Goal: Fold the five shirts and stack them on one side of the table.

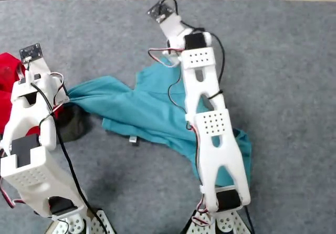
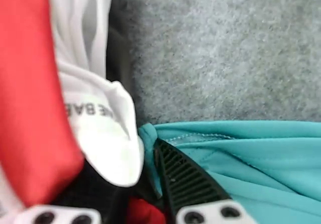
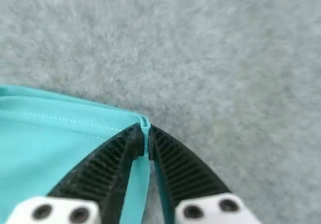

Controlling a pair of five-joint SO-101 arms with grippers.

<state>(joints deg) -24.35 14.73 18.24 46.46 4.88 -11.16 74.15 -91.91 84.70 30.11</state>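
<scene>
Right hand (image 3: 145, 142) pinches one corner of the teal shirt (image 1: 137, 111); left hand (image 2: 149, 144) grips another corner.

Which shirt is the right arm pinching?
The teal shirt, spread across the middle of the table: the right gripper is shut on its hem corner. The red shirt lies bunched at the left edge.

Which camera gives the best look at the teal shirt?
The high view: the teal shirt lies spread across the table there, partly under an arm. Each wrist view catches an edge of it; the right gripper pinches a corner.
</scene>
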